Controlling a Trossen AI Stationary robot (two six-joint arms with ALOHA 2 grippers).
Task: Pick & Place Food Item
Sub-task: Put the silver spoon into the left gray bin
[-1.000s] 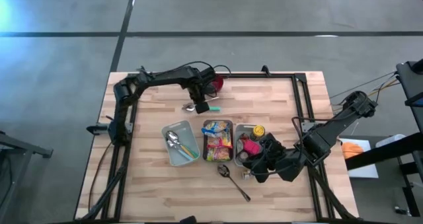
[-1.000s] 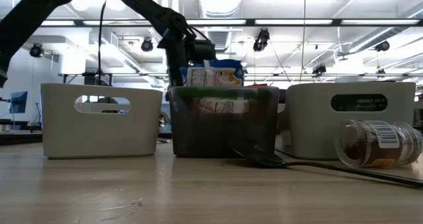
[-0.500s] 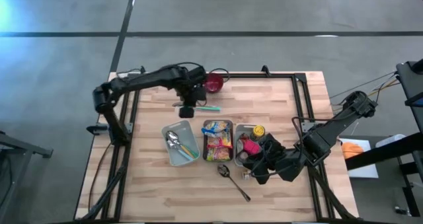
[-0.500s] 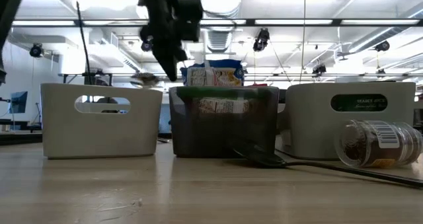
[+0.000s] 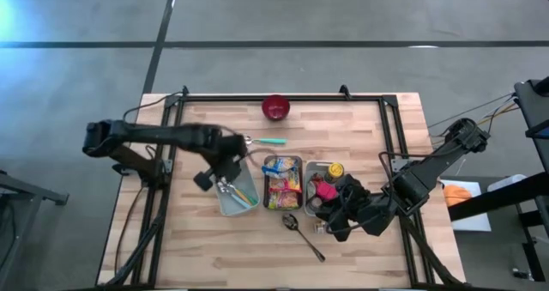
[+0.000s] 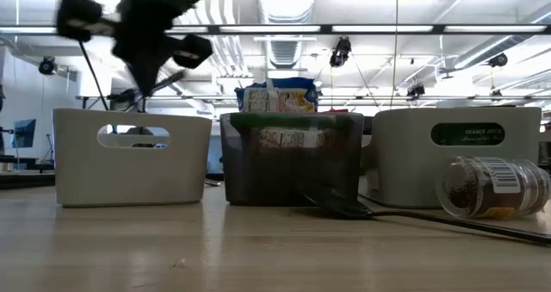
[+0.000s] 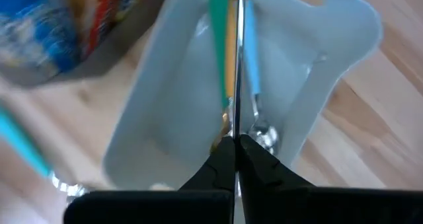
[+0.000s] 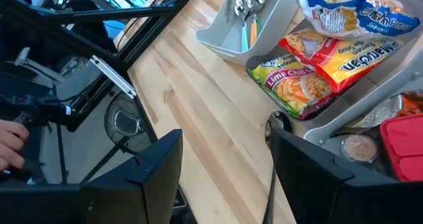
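A thin metal utensil point(image 7: 238, 65) is being clamped in the left gripper point(image 7: 236, 147) above the pale grey plastic bin point(image 5: 244, 197), for dropping in; the right gripper point(image 8: 225, 164) is being kept apart, empty.

two black jointed arms with dark cabling and wedge-shaped black jaws.

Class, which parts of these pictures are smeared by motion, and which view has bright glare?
Low view: the left gripper is motion-smeared, and ceiling lights glare above. Left wrist view: noodle packets blurred, gripper sharp. High view: blue glare at the left edge.
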